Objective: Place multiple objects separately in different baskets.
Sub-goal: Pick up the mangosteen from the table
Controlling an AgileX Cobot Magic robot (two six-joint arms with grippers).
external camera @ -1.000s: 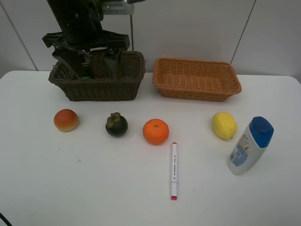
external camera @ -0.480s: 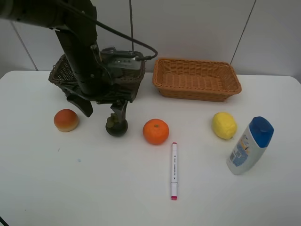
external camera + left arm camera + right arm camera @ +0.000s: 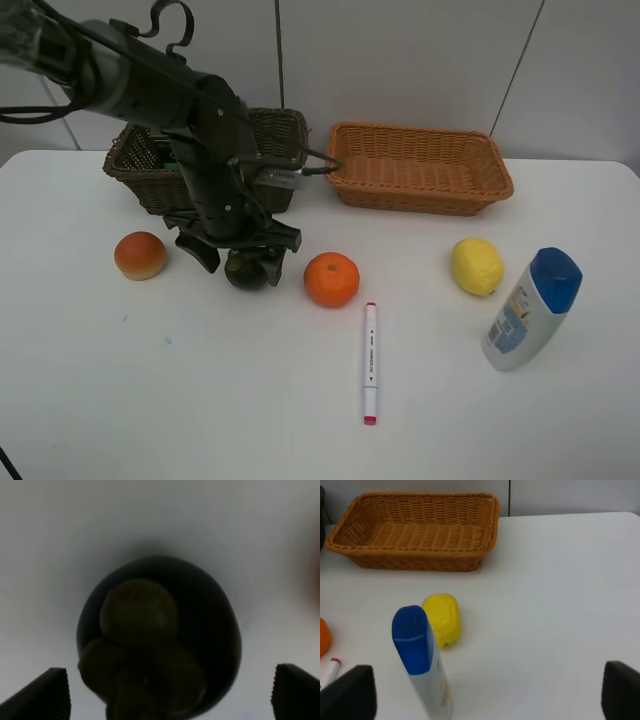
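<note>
Dark brown basket [image 3: 285,140], upper left of the overhead view: the left arm masks most of the interior, so its contents cannot be told. Light tan basket [image 3: 418,170], upper centre: woven floor in full view.

On the table [image 3: 200,400], outside both baskets: peach [image 3: 140,255], mangosteen [image 3: 247,273], orange [image 3: 331,279], lemon [image 3: 476,266], blue-capped bottle [image 3: 530,308], marker [image 3: 370,362].

Left gripper [image 3: 243,260], fingers spread wide, straddles the mangosteen left of centre; contact not discernible. Right gripper [image 3: 485,695], seen only in its wrist view, spread wide over the table near the bottle.
</note>
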